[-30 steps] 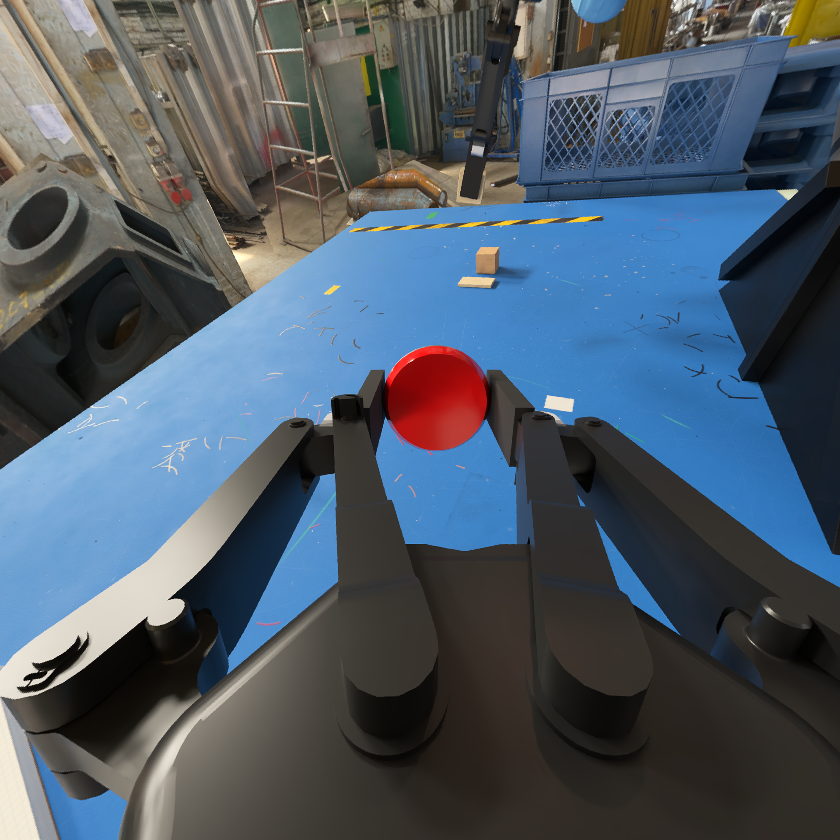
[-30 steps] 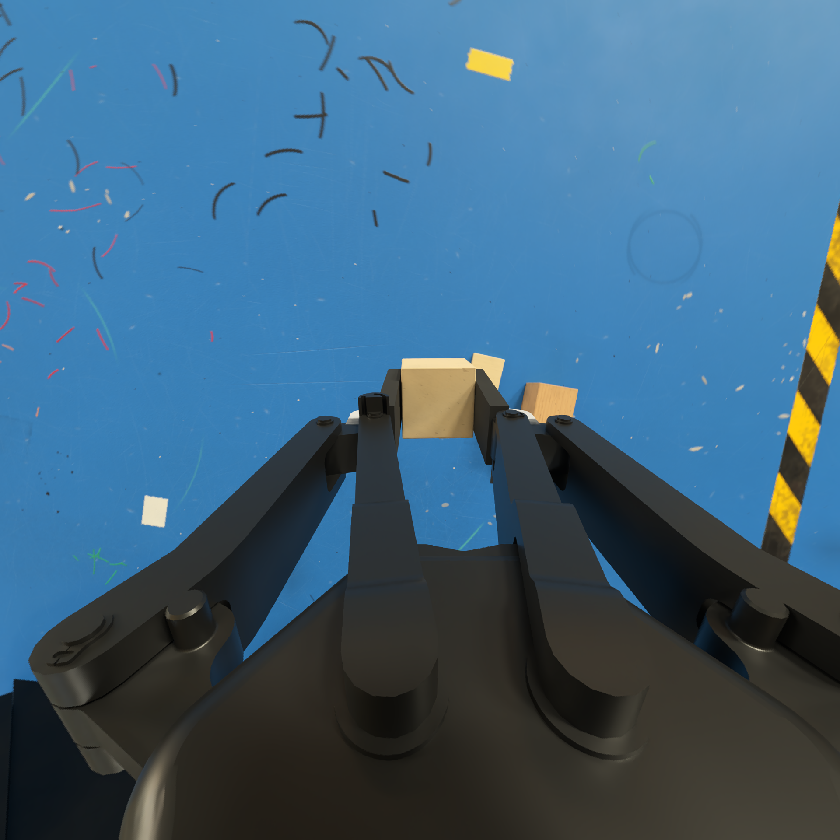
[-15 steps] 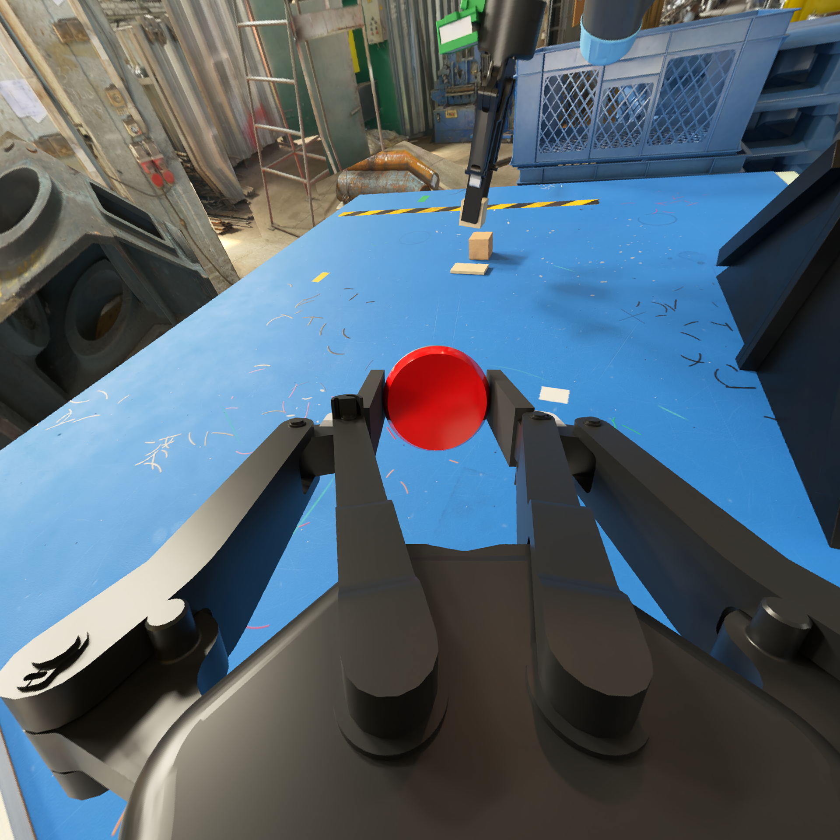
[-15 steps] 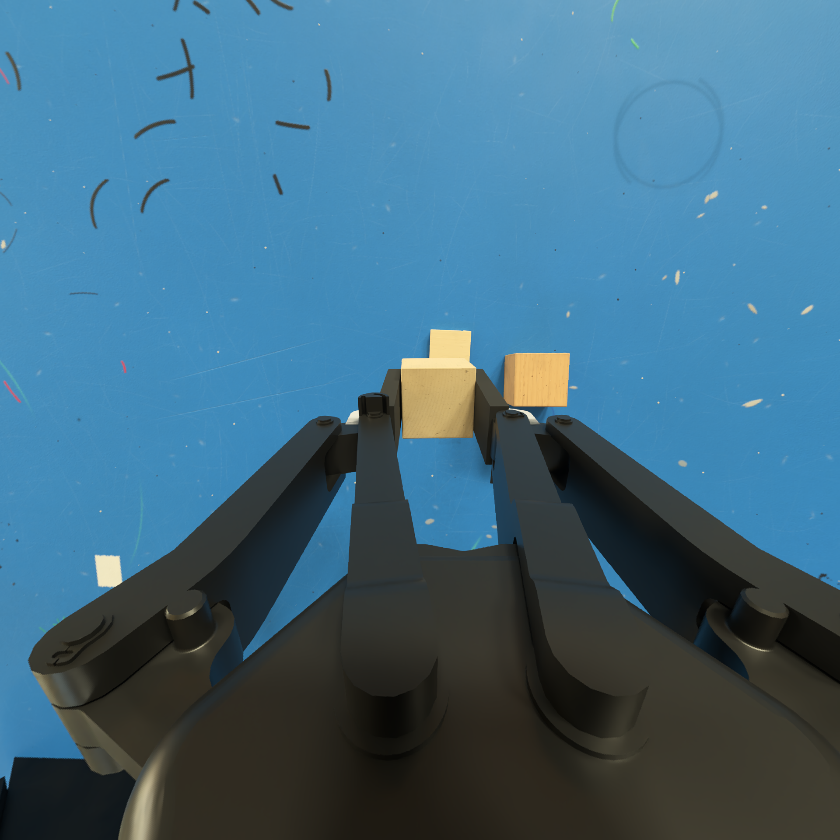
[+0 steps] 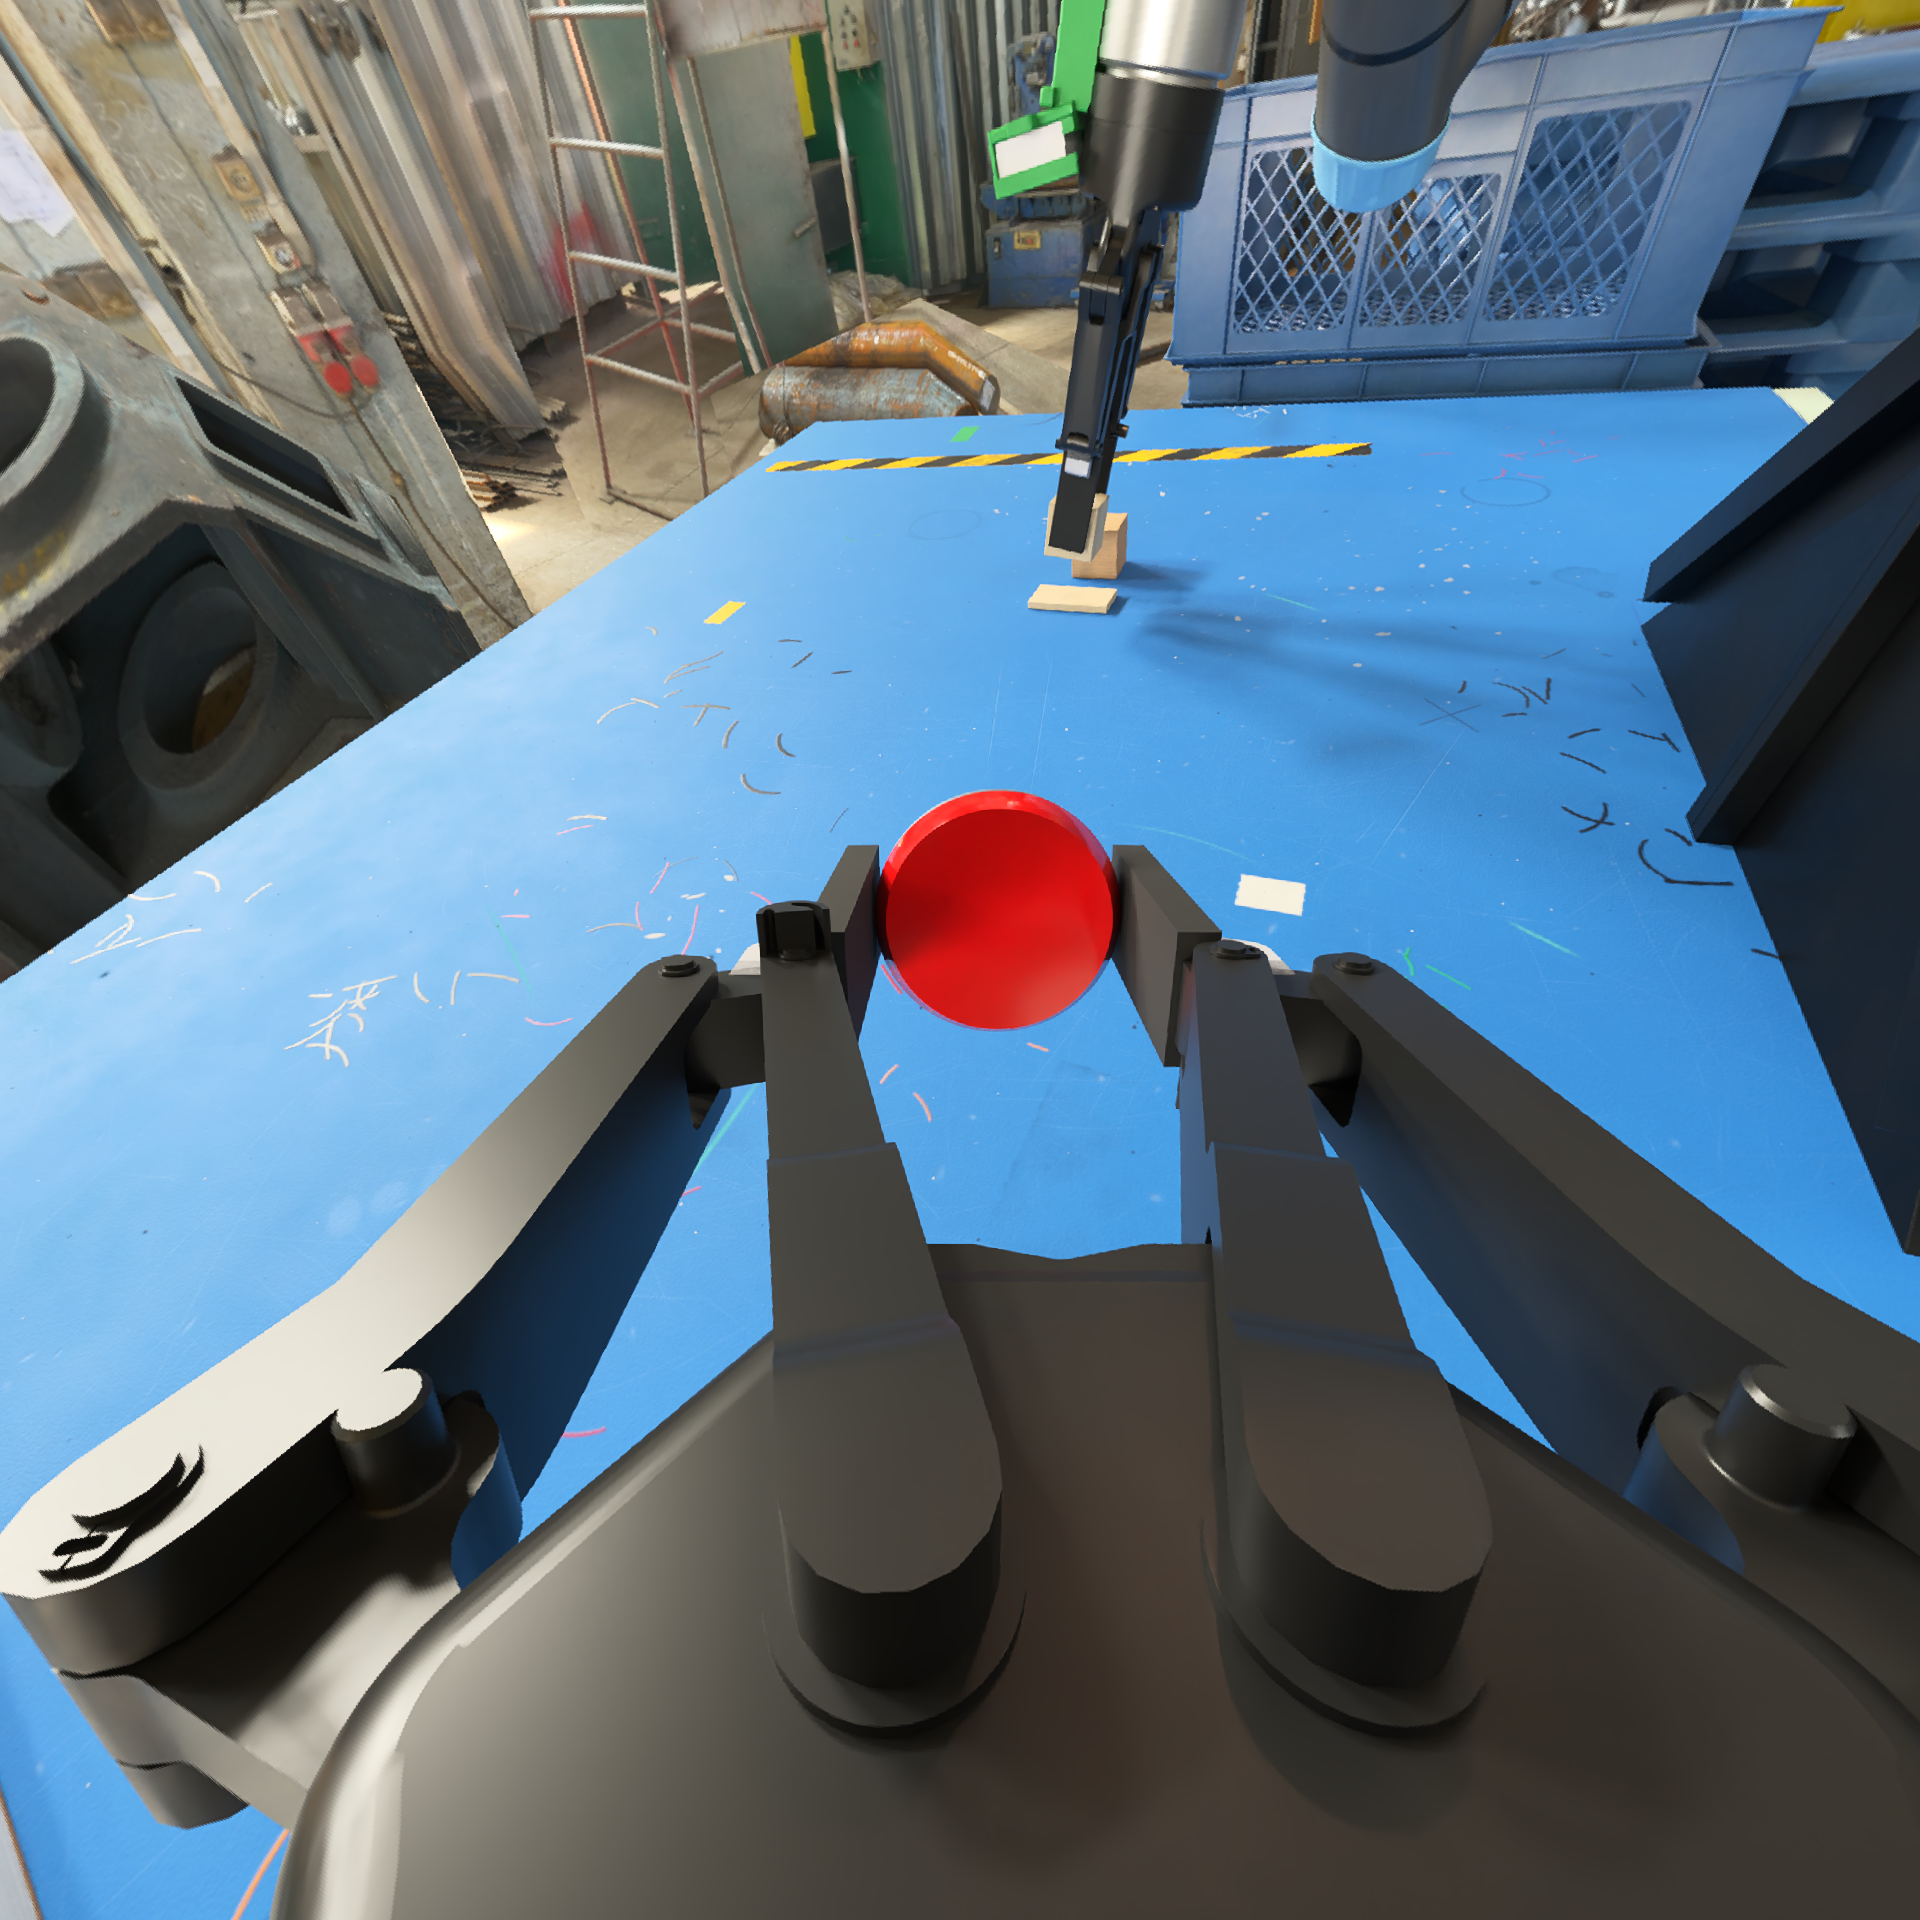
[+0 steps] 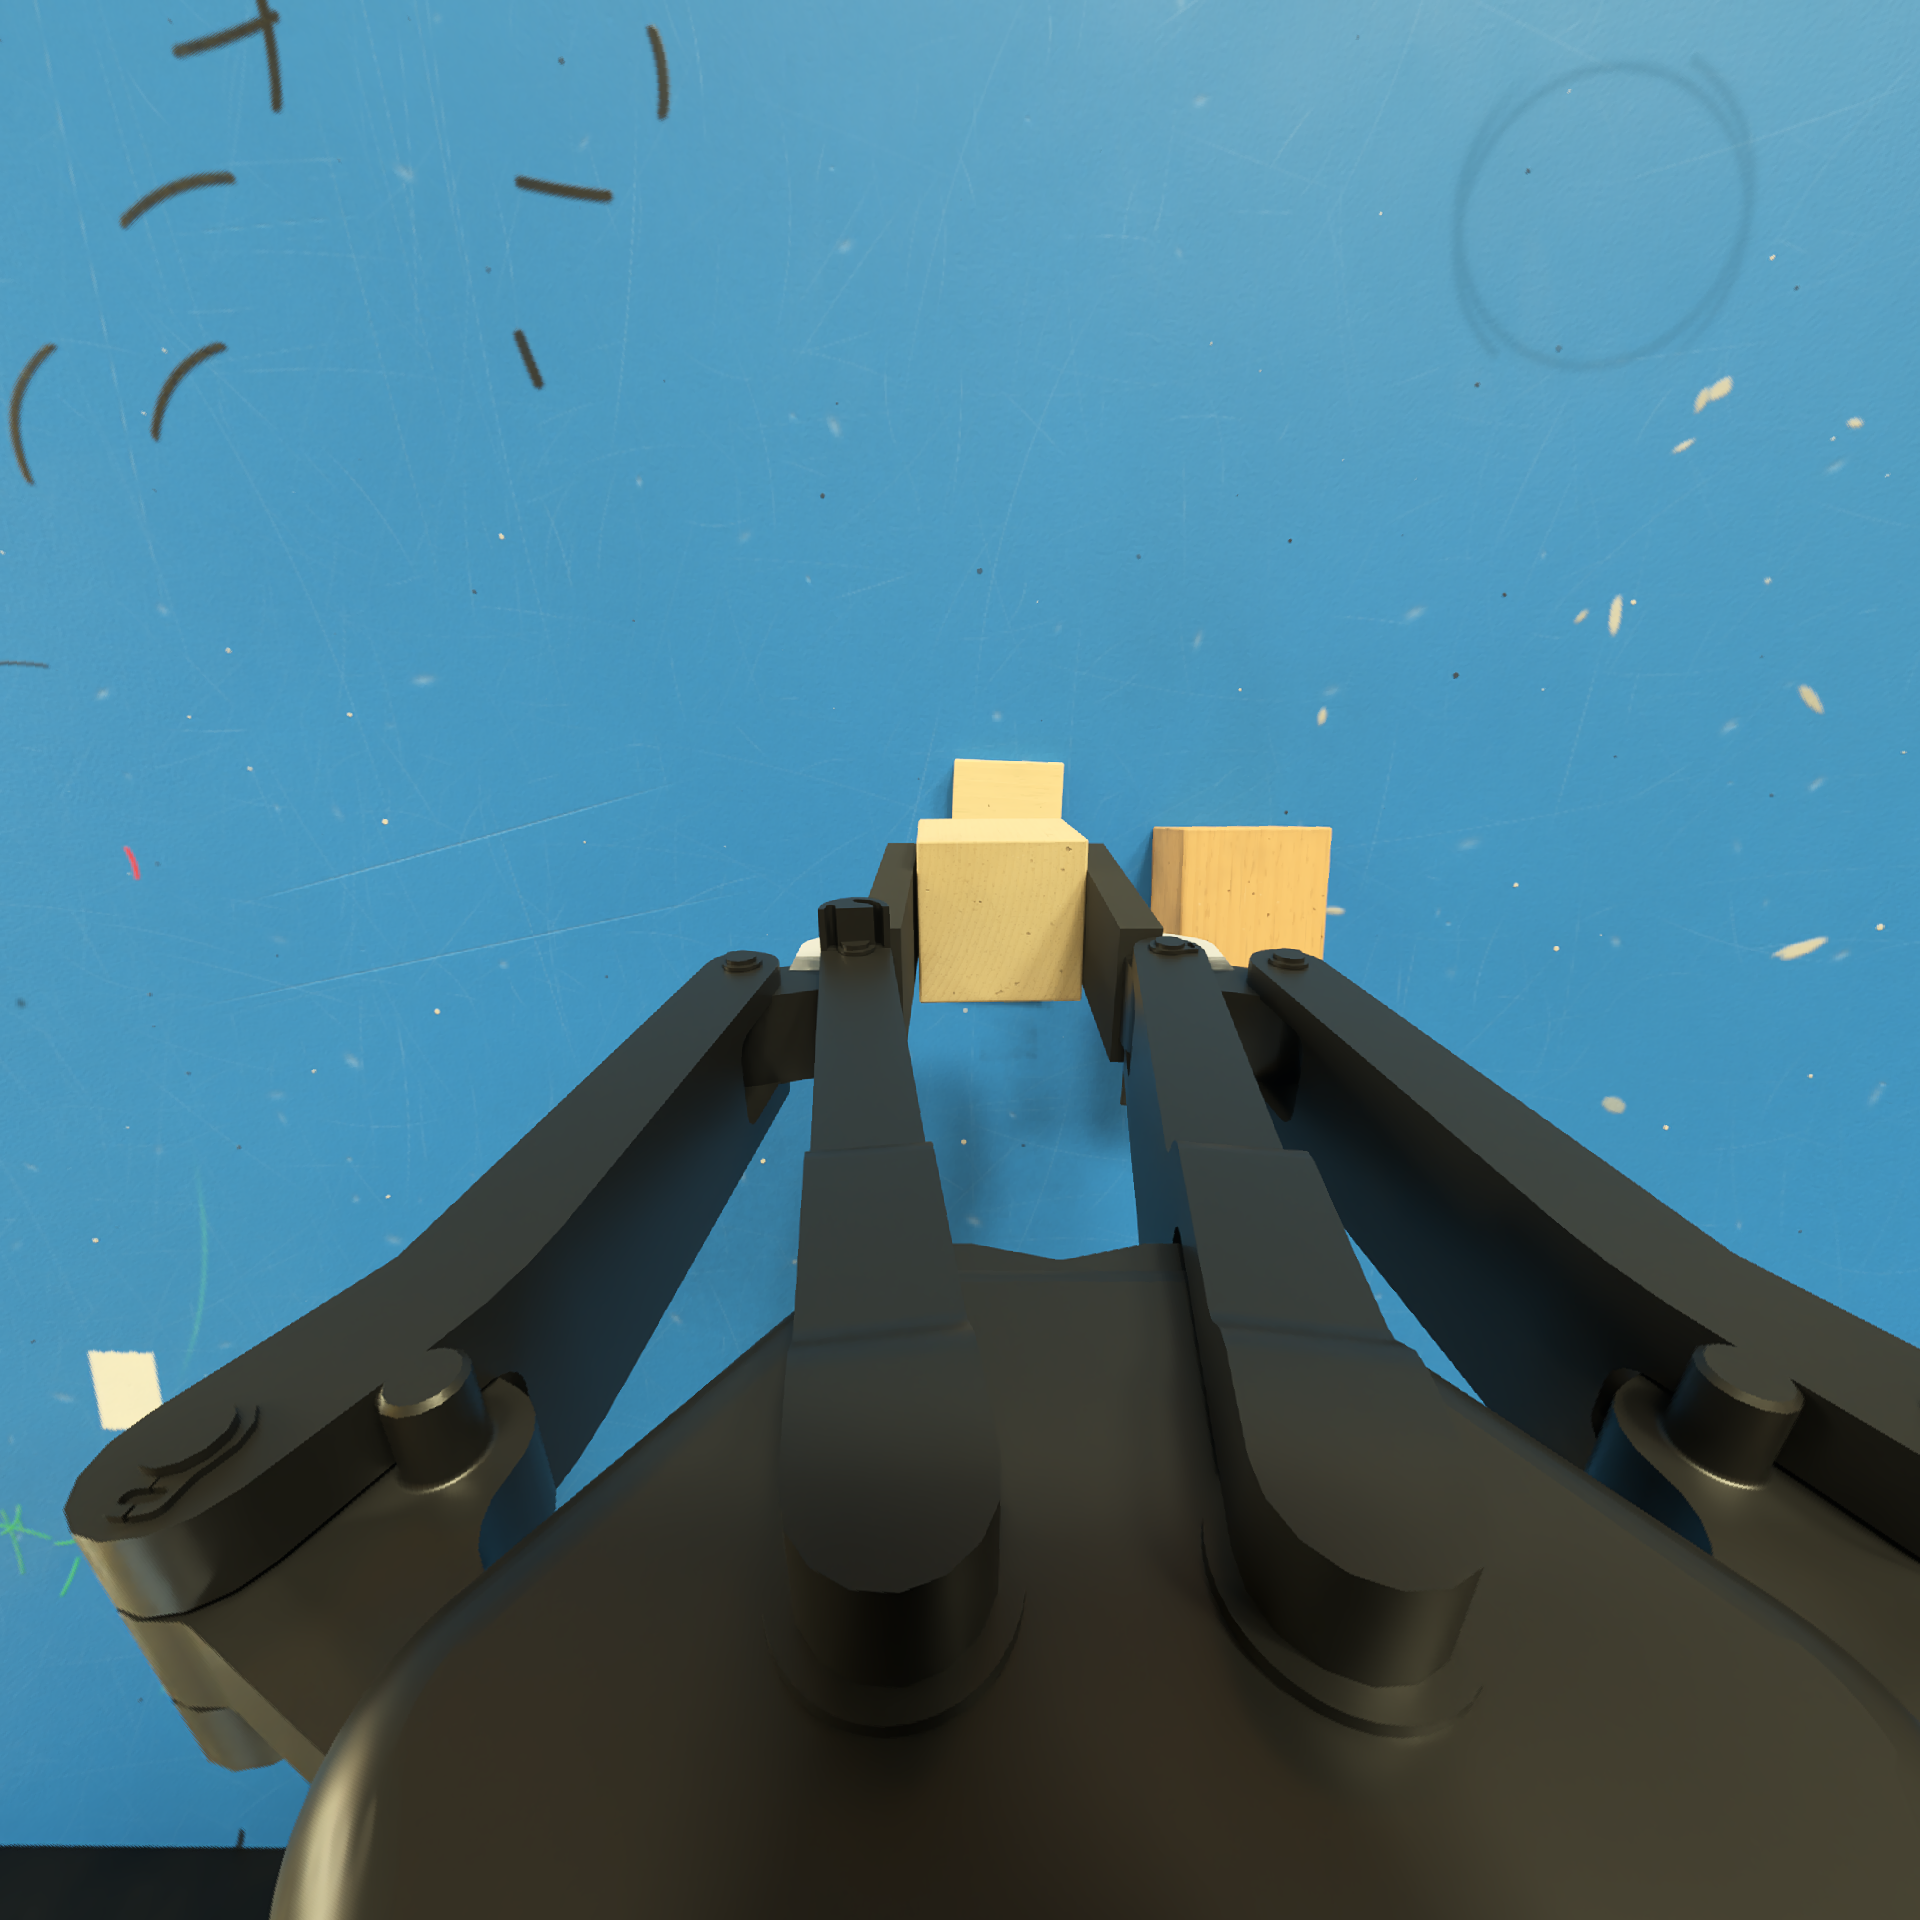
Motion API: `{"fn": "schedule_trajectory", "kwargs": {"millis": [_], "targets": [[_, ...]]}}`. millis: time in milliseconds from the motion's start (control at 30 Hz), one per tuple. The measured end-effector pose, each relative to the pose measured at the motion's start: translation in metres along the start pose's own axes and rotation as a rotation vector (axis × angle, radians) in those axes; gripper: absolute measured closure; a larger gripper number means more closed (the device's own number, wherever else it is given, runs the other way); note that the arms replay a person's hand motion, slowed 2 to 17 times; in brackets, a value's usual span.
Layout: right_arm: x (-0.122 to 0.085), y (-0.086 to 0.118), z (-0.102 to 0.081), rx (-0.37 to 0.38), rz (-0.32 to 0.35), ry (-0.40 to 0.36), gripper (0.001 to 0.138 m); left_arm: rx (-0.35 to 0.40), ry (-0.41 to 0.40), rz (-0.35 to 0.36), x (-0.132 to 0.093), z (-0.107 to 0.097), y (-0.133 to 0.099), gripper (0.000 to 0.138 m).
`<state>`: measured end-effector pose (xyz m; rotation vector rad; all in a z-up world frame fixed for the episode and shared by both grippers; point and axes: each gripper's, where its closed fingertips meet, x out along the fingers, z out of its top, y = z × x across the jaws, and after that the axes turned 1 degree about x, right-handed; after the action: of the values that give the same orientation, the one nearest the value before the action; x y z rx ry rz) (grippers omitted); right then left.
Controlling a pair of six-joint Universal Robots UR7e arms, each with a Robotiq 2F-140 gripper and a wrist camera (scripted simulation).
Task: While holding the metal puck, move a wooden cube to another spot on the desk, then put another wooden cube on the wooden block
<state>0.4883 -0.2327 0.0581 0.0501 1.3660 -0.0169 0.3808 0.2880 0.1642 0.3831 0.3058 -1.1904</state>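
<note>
Red metal puck [image 5: 995, 912] sits clamped between our left gripper [image 5: 995, 925] pads, held above the near part of the blue desk [image 5: 416, 935]. Far across the desk our right arm comes down almost vertically, fingers pointing at the surface. Our right gripper [image 6: 1001, 914] grips the pale wooden cube [image 6: 1001, 914] on both sides, low over the desk. A darker wooden cube [image 6: 1242, 891] rests just right of it, and the flat wooden block [image 6: 1008, 788] peeks out beyond the held cube. From the left wrist view the block [image 5: 1072, 598] lies nearer than both cubes; whether the held cube touches the desk we cannot tell.
</note>
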Motion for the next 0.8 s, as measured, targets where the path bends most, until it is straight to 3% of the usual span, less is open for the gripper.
{"fn": "schedule_trajectory", "kwargs": {"millis": [800], "targets": [[0.038,-0.005,-0.003,0.031,-0.030,0.053,0.101,-0.004,0.002,0.000,0.000,-0.002,0.002,0.080]]}}
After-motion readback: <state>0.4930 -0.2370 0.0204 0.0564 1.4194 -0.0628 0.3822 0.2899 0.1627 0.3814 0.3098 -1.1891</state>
